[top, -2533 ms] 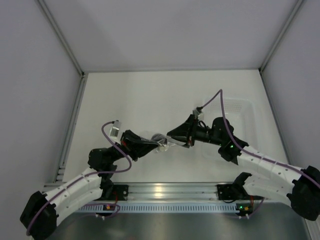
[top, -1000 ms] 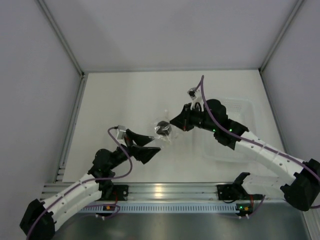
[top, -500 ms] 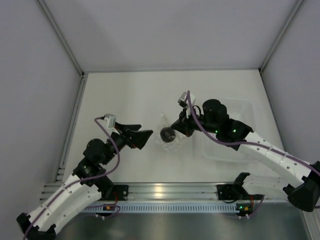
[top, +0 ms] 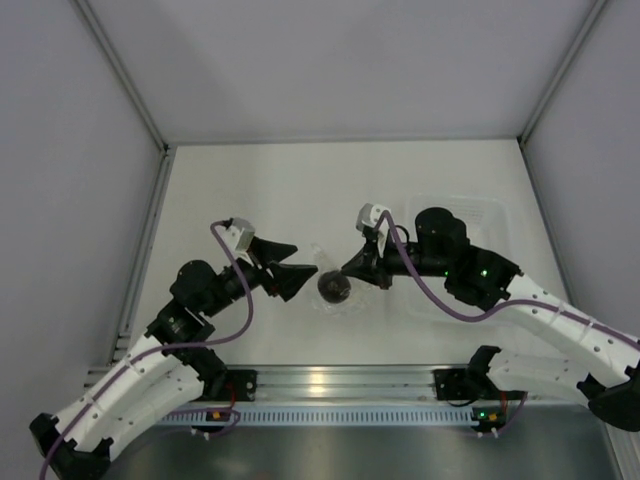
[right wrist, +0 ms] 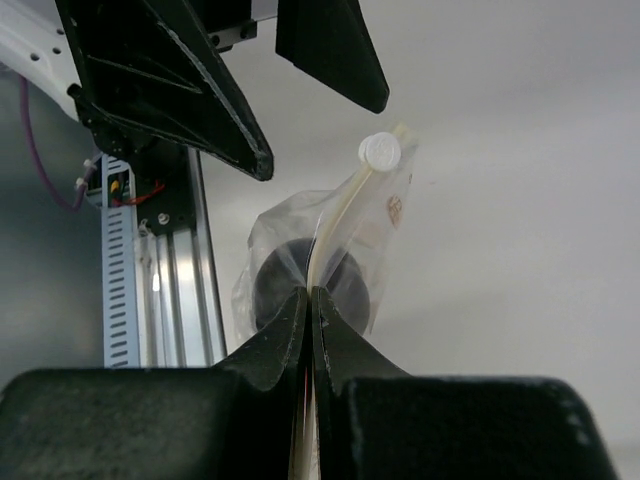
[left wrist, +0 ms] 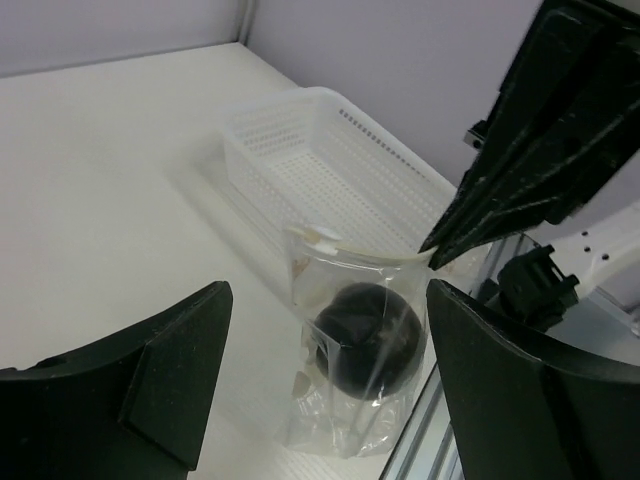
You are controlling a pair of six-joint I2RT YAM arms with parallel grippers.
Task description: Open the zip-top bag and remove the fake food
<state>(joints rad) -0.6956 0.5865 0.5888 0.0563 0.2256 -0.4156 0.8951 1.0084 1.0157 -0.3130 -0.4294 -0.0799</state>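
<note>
The zip-top bag [top: 338, 296] is small, clear and crinkly, and it hangs upright from its top strip with its bottom well above the tabletop. The fake food [left wrist: 368, 338], a glossy dark ball, sits inside it. My right gripper [right wrist: 309, 292] is shut on the bag's white zip strip [right wrist: 345, 205], just above the ball. The white slider [right wrist: 379, 150] shows at the strip's far end. My left gripper [top: 304, 258] stands open just left of the bag. Its fingers [left wrist: 150, 370] flank the bag [left wrist: 345, 400] without touching it.
A white translucent mesh tub [left wrist: 330, 165] stands behind the bag, under the right arm [top: 470, 265]. The aluminium rail [top: 330, 382] runs along the near table edge. Grey walls enclose the table on three sides.
The left gripper let go of the bag and drew back, then swung toward it again with its jaws wide. The right gripper closed on the bag and stayed in about the same place.
</note>
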